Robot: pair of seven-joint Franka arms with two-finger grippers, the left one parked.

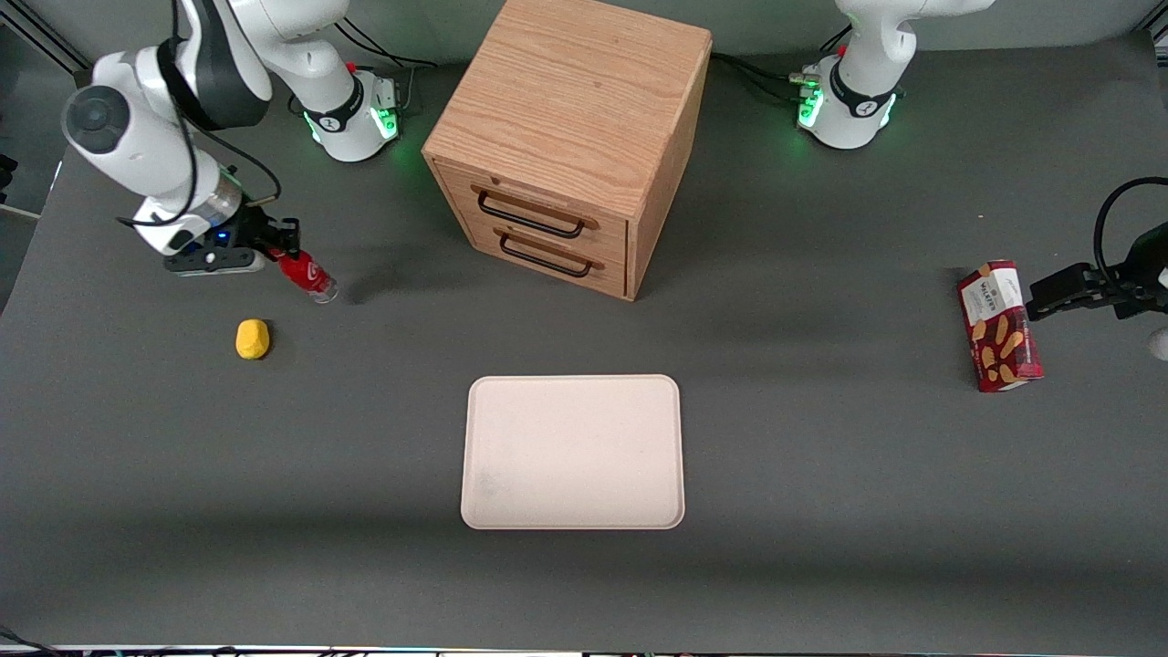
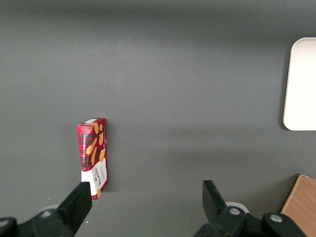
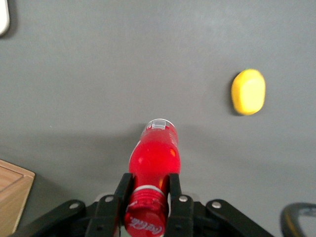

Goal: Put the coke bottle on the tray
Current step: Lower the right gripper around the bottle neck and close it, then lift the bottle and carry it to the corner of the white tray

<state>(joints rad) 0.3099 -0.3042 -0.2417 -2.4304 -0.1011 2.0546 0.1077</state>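
The coke bottle [image 1: 306,275], small and red with a clear base, hangs tilted in my right gripper [image 1: 278,248] above the table at the working arm's end. In the right wrist view the gripper [image 3: 148,190] is shut on the bottle [image 3: 154,158] just below its red cap, one black finger [image 3: 174,190] on each side. The pale beige-pink tray [image 1: 573,452] lies flat and bare near the table's middle, nearer the front camera than the wooden cabinet. Its edge shows in the left wrist view [image 2: 300,84].
A wooden two-drawer cabinet [image 1: 570,141] stands farther from the front camera than the tray. A yellow lump [image 1: 252,338] lies near the bottle, nearer the camera; it also shows in the right wrist view [image 3: 248,91]. A red snack box [image 1: 999,326] lies toward the parked arm's end.
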